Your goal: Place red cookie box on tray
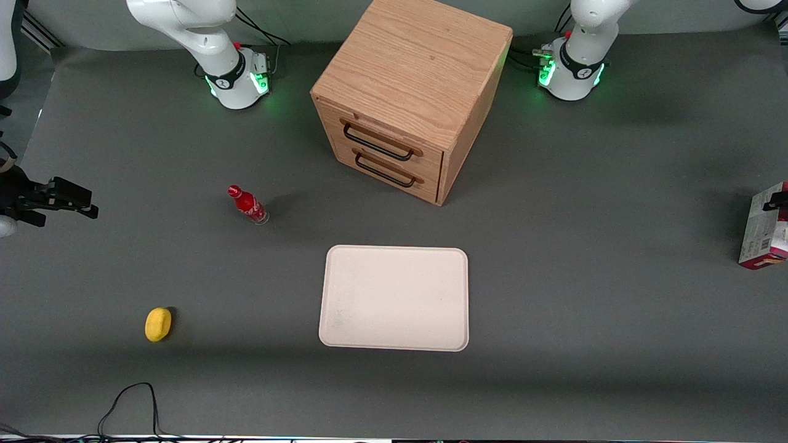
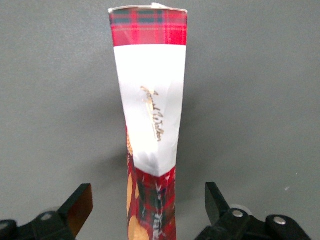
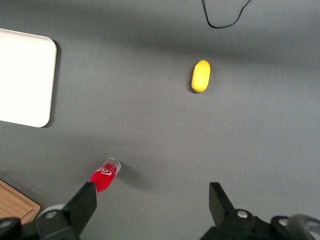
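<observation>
The red cookie box (image 1: 765,229) stands upright on the grey table at the working arm's end, far off sideways from the tray. In the left wrist view the red cookie box (image 2: 152,115) shows its narrow face with a white middle, red tartan ends and a cookie picture. My gripper (image 2: 148,201) is open and straddles the box, one finger (image 2: 79,202) on each side with a gap to the carton. Only a dark bit of the gripper (image 1: 777,200) shows in the front view, at the box's top. The cream-white tray (image 1: 394,298) lies flat near the table's middle with nothing on it.
A wooden drawer cabinet (image 1: 409,92) with two black handles stands farther from the front camera than the tray. A small red bottle (image 1: 248,205) and a yellow lemon-like object (image 1: 158,323) lie toward the parked arm's end. A black cable (image 1: 129,400) loops at the near edge.
</observation>
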Controlling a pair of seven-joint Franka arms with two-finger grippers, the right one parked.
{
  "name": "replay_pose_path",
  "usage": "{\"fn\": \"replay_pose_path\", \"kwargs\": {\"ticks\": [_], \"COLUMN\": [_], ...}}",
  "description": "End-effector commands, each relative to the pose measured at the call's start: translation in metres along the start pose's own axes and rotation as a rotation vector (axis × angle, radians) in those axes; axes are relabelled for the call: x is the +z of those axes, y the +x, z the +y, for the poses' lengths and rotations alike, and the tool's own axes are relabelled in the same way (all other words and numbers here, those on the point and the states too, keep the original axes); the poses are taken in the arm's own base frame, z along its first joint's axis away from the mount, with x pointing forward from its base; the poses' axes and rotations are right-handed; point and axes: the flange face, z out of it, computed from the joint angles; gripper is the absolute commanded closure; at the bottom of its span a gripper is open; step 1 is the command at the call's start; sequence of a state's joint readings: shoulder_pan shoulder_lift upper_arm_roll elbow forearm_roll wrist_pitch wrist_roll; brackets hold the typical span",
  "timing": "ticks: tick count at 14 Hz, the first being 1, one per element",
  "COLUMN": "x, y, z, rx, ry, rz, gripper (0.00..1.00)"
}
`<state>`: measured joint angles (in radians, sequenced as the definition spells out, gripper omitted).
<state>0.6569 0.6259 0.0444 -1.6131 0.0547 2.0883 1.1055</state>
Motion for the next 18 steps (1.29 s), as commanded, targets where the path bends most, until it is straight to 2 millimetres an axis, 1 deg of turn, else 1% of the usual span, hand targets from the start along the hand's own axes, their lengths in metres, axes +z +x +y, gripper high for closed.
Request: {"fn": "replay_pose_path", "kwargs": {"ticks": [1,4,5,6,12,13,14,15,17,18], "x": [-0.004,-0.002,0.002,0.003,0.002,-0.003,-0.013,-0.031,-0.083,-0.111], "y": [0.0,0.0,0.0,0.001,0.008,0.008,0.009,0.016,0.025,0.03], "z": [-0.004,-0.004,-0.004,-0.004,0.0,0.002,0.007,0.018,0.043,0.06], "rx": [0.011,0.009,0.01,0.011,0.016,0.014,0.013,0.011,0.002,-0.02], "ry": [-0.001,-0.002,-0.006,-0.008,-0.007,-0.014,-0.026,-0.049,-0.062,-0.067], "rz": [0.023,0.023,0.021,0.021,0.021,0.017,0.011,0.003,-0.011,-0.02], "gripper": [0.0,0.01,0.28,0.99,1.0,1.0,1.0,1.0,1.0,1.0]}}
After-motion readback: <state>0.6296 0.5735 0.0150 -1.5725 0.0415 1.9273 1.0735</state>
